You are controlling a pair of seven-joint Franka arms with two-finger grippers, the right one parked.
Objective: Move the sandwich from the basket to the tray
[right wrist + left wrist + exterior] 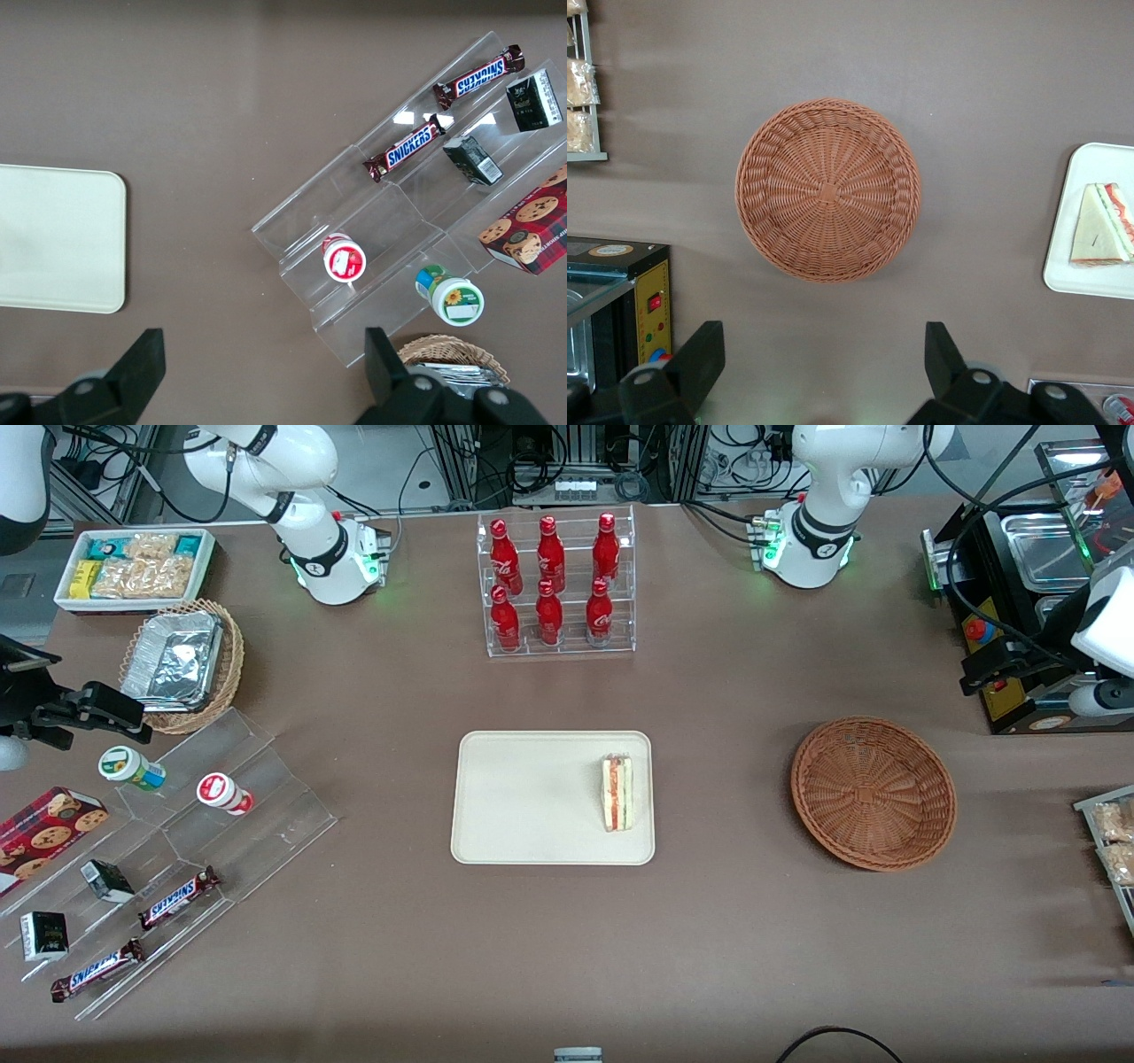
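**A:** Black fingers [698, 359], wide apart. Is the gripper [824, 367] carrying anything?

**B:** No. It is spread open with nothing between the jaws, and it hangs above bare brown table [726, 921], looking straight down. The basket [827, 189] is farther from it than the oven is, and they do not touch.

**A:** And the basket itself?

**B:** It is reddish-brown wicker, round and shallow, with only its woven floor showing inside. Reading the front view as a clock centred on the tray [523, 797], the basket sits at three o'clock, toward the working arm's end, with a stretch of table between the two.

**A:** Where is the sandwich [617, 793]?

**B:** It is on the tray, at the tray's own three o'clock, close to the rim on the basket's side. The striped red, orange and green edge faces up. It shows from the wrist camera too, standing on its edge on the cream surface.

**A:** Anything else nearby?

**B:** A clear rack of red bottles [556, 584] stands at twelve o'clock from the tray, well apart from it.
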